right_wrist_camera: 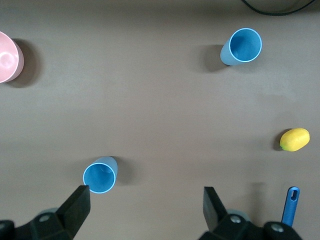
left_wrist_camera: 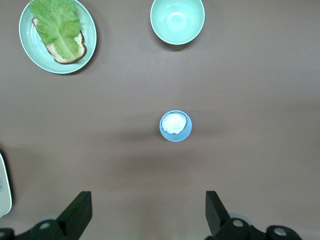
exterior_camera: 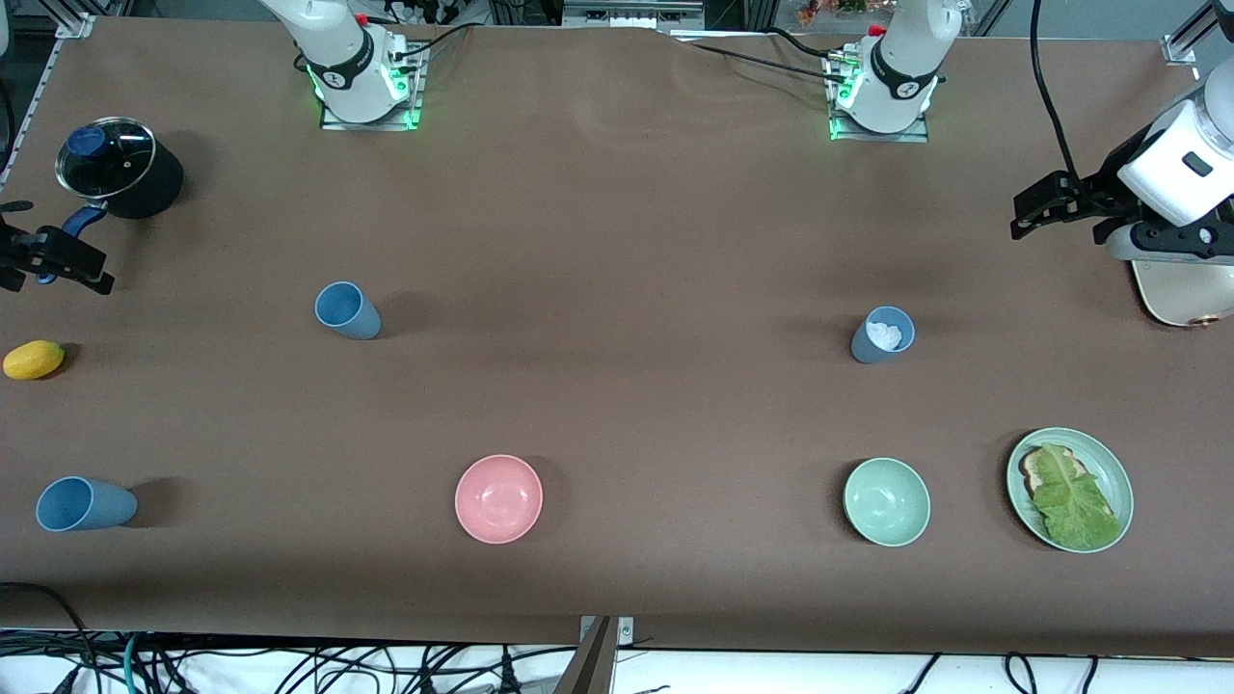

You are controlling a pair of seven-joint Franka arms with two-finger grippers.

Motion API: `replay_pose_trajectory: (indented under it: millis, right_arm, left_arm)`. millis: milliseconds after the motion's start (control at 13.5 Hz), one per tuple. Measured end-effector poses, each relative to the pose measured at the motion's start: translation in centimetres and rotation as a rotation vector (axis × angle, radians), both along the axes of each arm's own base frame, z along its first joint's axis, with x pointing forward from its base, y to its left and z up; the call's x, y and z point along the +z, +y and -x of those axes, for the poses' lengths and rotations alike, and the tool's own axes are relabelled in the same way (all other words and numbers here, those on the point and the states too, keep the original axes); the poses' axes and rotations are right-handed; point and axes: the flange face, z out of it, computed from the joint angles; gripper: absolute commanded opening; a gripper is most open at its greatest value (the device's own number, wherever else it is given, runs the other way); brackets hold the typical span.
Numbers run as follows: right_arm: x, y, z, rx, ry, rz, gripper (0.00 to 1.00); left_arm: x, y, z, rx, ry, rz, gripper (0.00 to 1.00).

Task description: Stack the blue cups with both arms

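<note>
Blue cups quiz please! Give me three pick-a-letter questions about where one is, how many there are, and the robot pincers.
1. How many blue cups stand on the table? A two B three C five
2. Which cup holds something white? A the one by the lemon B the one nearest the mint-green bowl C none
3. How are both pincers? A open B shut on cups C shut on bowls

Answers:
1 B: cups show at and.
2 B: it stands farther from the front camera than the mint-green bowl.
3 A: left pincer and right pincer have spread fingers holding nothing.

Three blue cups, a pink bowl, a mint-green bowl, a yellow lemon, a brown table.
</note>
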Motion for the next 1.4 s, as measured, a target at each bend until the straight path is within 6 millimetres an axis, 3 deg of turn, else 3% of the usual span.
replay_pose_trajectory:
  millis: [1403]
  right_arm:
    - [0.07, 0.66, -0.02, 0.082, 0.002, 0.002, 1.0]
  left_arm:
    - [-0.01, -0.01, 0.01, 0.0, 0.001, 0.0, 1.0]
